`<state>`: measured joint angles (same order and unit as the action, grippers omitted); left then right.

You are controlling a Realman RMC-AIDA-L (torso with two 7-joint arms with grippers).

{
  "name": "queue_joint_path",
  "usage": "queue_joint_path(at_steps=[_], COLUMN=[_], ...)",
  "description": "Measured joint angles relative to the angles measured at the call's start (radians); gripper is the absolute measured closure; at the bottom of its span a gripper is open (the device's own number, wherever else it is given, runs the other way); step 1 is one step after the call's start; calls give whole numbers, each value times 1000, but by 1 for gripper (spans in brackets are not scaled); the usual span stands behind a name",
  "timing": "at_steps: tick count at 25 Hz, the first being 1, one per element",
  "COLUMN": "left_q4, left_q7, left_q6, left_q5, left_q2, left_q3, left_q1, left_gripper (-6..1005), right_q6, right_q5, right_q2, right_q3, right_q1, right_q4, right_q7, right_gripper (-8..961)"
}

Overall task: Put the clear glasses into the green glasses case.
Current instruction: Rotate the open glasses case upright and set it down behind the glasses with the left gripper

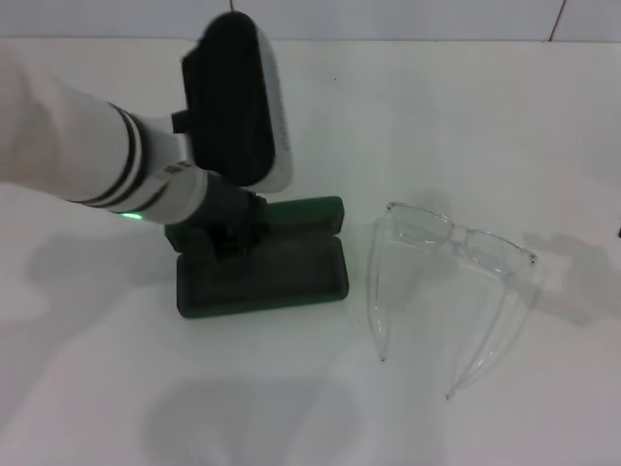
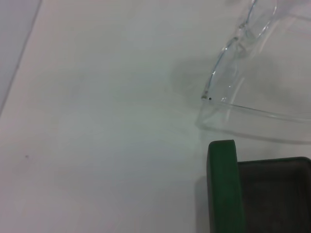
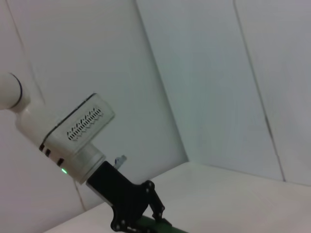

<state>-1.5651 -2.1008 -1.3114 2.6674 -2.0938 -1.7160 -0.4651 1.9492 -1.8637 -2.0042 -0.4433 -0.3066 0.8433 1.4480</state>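
I see the left gripper down on the open green glasses case at its lid edge; I cannot tell its grip. The clear glasses lie on the white table, at three o'clock, just beside the case.

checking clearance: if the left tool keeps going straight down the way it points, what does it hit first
Probably the case: the left tool points down at its upright lid's left end, seemingly touching already. The glasses lie off to the right, outside that line.

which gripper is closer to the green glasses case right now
Left. The left gripper is at the back left of the open green glasses case, by its lid. The right gripper is out of view.
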Motion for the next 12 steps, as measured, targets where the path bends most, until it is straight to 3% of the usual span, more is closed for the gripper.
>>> queue_joint_path(at_steps=[12], left_q4=[78], left_q7=[-78], left_q6=[43], left_q5=[-26], left_q2=[-3], left_q3=[-66], left_q1=[-79], left_gripper=[806], right_q6=[27], right_q5=[-2], right_q2=[5], right_q3=[52], right_q1=[31], right_q4=[-27], right_q7=[-19], right_gripper=[261])
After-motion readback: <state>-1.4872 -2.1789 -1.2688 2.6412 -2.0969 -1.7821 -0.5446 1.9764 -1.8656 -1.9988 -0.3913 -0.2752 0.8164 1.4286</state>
